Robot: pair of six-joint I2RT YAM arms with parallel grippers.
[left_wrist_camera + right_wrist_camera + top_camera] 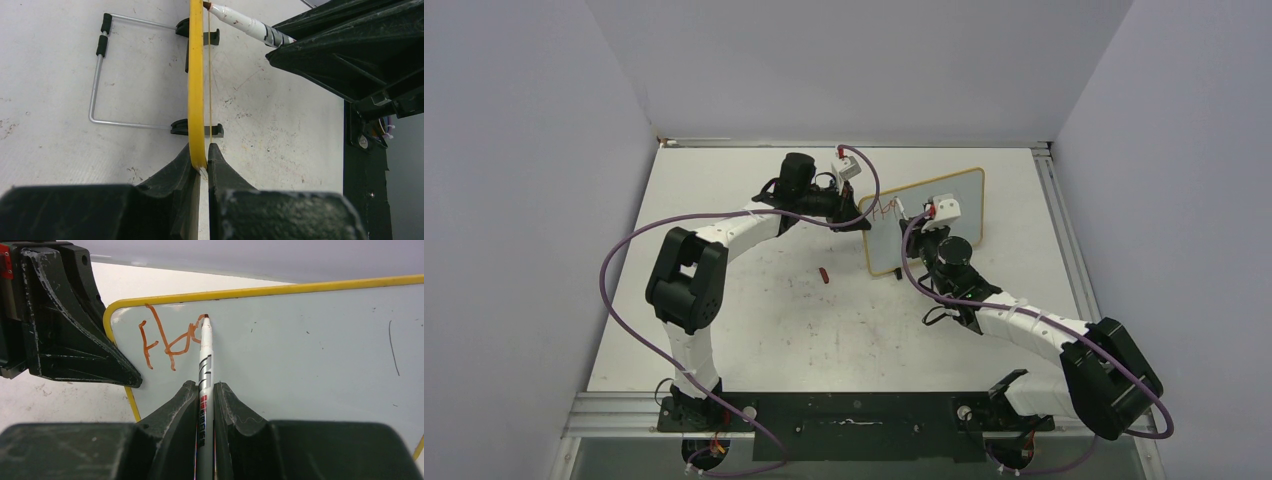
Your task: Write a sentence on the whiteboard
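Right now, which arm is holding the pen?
The right arm: its jaws pinch the pen, tip touching the whiteboard beside the red letters. The left arm's jaws only clamp the whiteboard's yellow edge.

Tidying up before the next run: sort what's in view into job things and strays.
In use: yellow-framed rectangular whiteboard, clamped by left gripper; white-barrelled red marker in right gripper; red handwritten strokes.
Lying about: small red cap-like piece, loose near the board.
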